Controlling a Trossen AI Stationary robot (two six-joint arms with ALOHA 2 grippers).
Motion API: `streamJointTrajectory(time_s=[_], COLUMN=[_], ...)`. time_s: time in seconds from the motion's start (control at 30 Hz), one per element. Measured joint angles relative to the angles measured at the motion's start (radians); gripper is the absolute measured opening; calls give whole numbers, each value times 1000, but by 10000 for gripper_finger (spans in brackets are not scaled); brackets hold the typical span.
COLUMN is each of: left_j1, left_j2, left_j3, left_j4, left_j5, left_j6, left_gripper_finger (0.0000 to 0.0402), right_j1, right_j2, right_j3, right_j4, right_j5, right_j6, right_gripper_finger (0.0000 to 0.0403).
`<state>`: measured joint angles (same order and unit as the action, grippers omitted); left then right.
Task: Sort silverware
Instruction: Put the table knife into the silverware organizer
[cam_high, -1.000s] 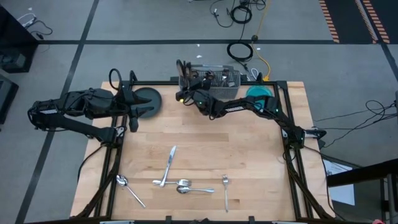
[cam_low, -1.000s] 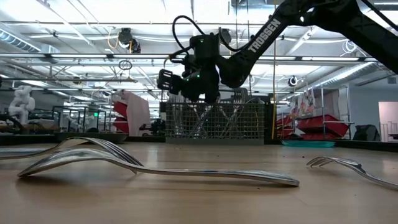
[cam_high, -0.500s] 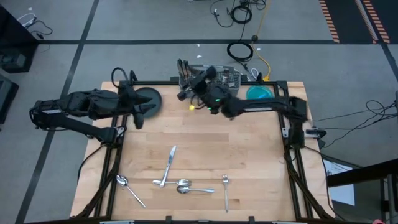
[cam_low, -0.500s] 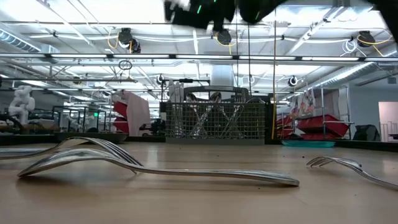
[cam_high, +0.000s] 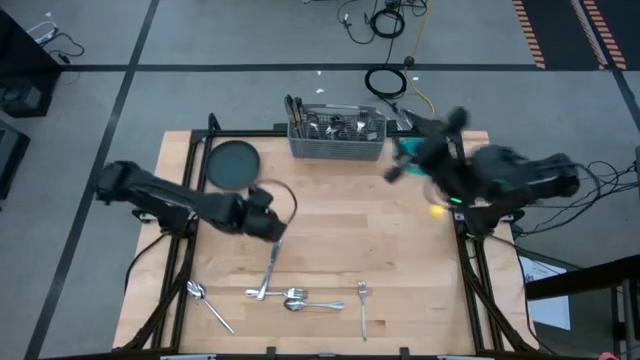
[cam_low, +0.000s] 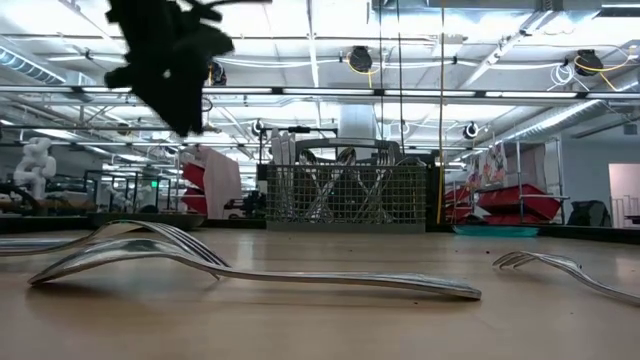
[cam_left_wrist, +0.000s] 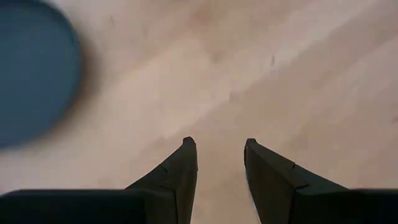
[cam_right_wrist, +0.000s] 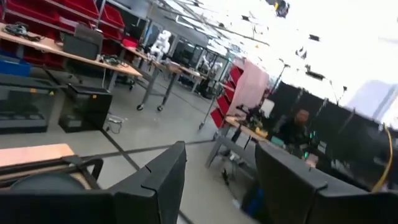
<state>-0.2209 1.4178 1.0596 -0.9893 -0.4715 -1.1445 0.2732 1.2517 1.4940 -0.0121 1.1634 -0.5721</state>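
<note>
Loose silverware lies flat on the wooden table near its front edge: a knife (cam_high: 272, 262), a spoon (cam_high: 208, 303), a cluster of fork and spoons (cam_high: 292, 297) and a fork (cam_high: 362, 305). In the low view two forks (cam_low: 250, 275) (cam_low: 560, 268) show up close. More pieces stand in the wire-mesh caddy (cam_high: 337, 131) (cam_low: 345, 195) at the far edge. My left gripper (cam_high: 275, 228) (cam_left_wrist: 219, 146) hovers open over bare wood just beyond the knife's far end, and shows dark and blurred high up in the low view (cam_low: 165, 60). My right gripper (cam_high: 398, 168) (cam_right_wrist: 221, 152) is open and empty, raised near the far right corner.
A dark round plate (cam_high: 232, 163) sits at the far left, left of the caddy. A teal dish (cam_high: 410, 148) lies at the far right, partly under my right arm. Bare wood stretches across the table's middle (cam_high: 350, 220) between the caddy and the loose pieces.
My right gripper has drawn away from the caddy, first rising, then swinging toward the table's right edge. My left gripper has left the plate at the far left and swept toward the table's middle and near side, ending above the knife's far end. The silverware has stayed put.
</note>
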Motion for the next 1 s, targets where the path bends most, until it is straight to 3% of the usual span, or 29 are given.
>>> streamJointTrajectory(time_s=[0.17, 0.33, 0.57, 1.0], left_j1=[-143, -275, -336, -334], left_j2=[131, 214, 241, 250], left_j3=[-21, -21, -21, -21], left_j4=[42, 145, 173, 185], left_j5=[108, 190, 235, 231], left_j6=[-271, -524, -676, -655], left_gripper_finger=[139, 139, 139, 139], right_j1=[212, 326, 368, 418], right_j2=[-108, -120, -88, -60], right_j3=[0, 0, 0, 0], right_j4=[-104, -138, -140, -139], right_j5=[245, 387, 407, 406], right_j6=[58, 37, 3, 7], right_gripper_finger=[181, 181, 181, 181])
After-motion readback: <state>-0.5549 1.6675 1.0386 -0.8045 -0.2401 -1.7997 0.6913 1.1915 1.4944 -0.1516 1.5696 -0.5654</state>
